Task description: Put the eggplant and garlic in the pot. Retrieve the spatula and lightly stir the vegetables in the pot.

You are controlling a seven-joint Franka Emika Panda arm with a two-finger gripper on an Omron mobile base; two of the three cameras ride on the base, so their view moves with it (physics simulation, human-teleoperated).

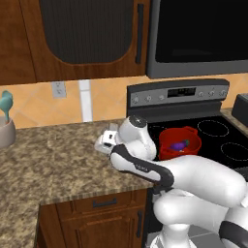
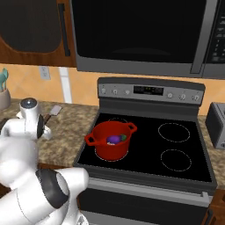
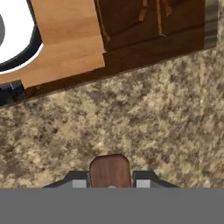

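A: What surrounds the work?
B: One stove (image 2: pixel 176 145), four burners; one granite table (image 1: pixel 53 160). One red pot (image 2: pixel 112 140) sits at the stove's 8 o'clock, holding one eggplant (image 2: pixel 113 139).
A: The claw (image 3: pixel 111 183)?
B: Closed on one spatula (image 3: pixel 109 170), its blade (image 2: pixel 56 110) over the table.

The light was even and flat, with no clear source; all three pictures were rendered and moderately bright. The speckled brown granite worktop (image 1: pixel 58 155) showed almost no cast shadows, only faint darkening under the white arm. The glossy black stove top (image 2: pixel 167 149) carried no glare. The round bright red pot (image 2: pixel 110 139) looked evenly lit. Textures were coarse and slightly soft, most of all in the hand view, where the granite looked blurred. Straight edges stayed straight at the borders.
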